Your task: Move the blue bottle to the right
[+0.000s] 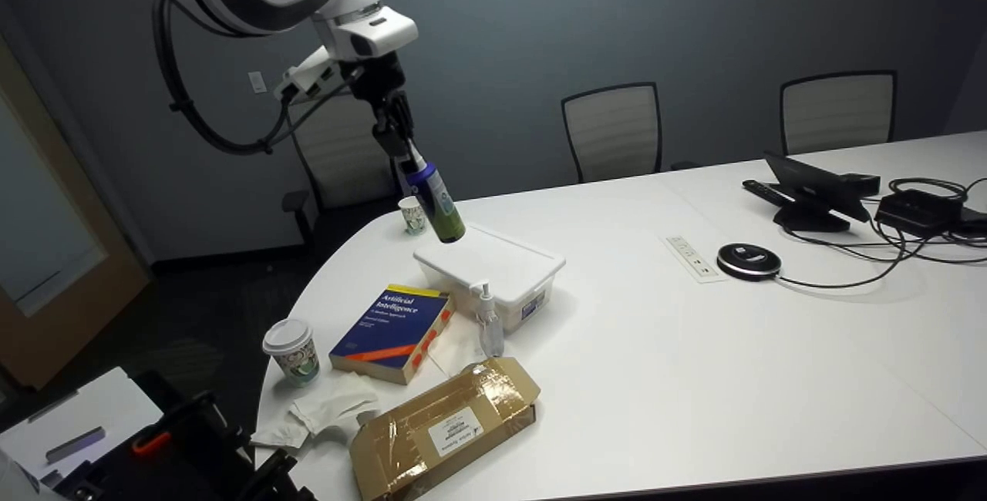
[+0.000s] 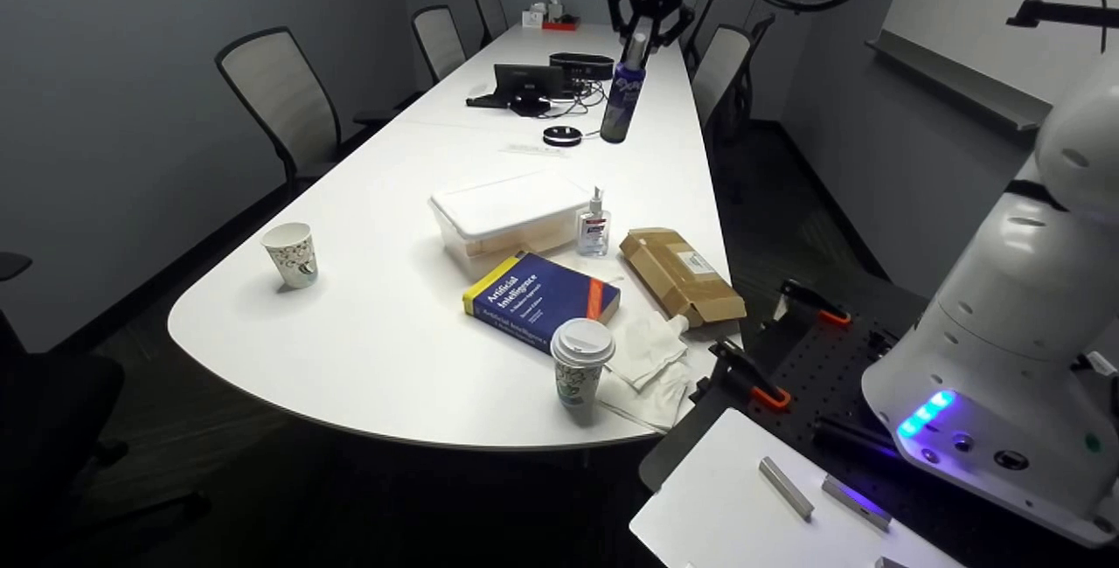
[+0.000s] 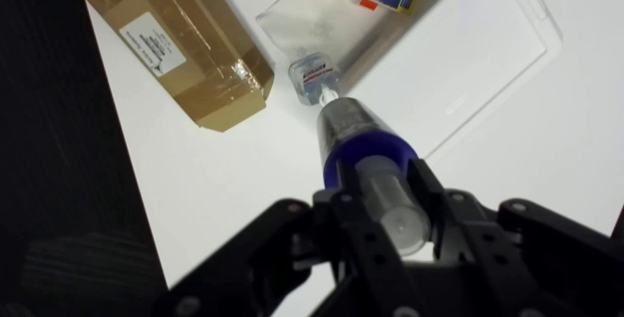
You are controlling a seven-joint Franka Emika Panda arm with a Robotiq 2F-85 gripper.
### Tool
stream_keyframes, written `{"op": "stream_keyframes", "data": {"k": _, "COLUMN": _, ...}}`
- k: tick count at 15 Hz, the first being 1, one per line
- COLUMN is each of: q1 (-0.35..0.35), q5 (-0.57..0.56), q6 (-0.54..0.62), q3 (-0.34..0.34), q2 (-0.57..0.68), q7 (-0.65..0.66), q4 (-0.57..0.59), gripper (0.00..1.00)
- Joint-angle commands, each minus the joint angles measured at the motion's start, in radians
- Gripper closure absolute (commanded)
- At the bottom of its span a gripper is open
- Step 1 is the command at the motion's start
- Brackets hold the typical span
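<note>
Wrist view, and the pincer [image 3: 384, 175] is pressed in, gripping a capped end on both sides! In an exterior view that's the blue bottle [image 1: 437, 204], hanging in the air above the desk [image 1: 694, 362] at five o'clock from the pincer, long axis on the slant. I'd say it wants straightening before any set-down. Tough to call its height over the desk, and from the wrist its own body hides its base.
</note>
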Motion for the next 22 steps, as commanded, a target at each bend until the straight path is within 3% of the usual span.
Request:
{"op": "stream_keyframes", "data": {"k": 1, "q1": -0.044, "q5": 0.027, "q6": 0.006, "q3": -0.031, "q2": 0.043, "q7": -0.088, "q4": 0.076, "gripper": 0.93}}
{"op": "stream_keyframes", "data": {"k": 9, "q1": -0.098, "q5": 0.129, "q6": -0.007, "q3": -0.108, "q2": 0.268, "q7": -0.296, "q4": 0.279, "gripper": 0.93}}
{"op": "stream_keyframes", "data": {"k": 15, "q1": -0.147, "q5": 0.227, "q6": -0.006, "q3": -0.12, "q2": 0.459, "q7": -0.449, "q4": 0.426, "gripper": 0.93}}
{"op": "stream_keyframes", "data": {"k": 22, "q1": -0.221, "q5": 0.266, "q6": -0.001, "q3": -0.116, "q2": 0.588, "q7": -0.565, "q4": 0.489, "gripper": 0.93}}
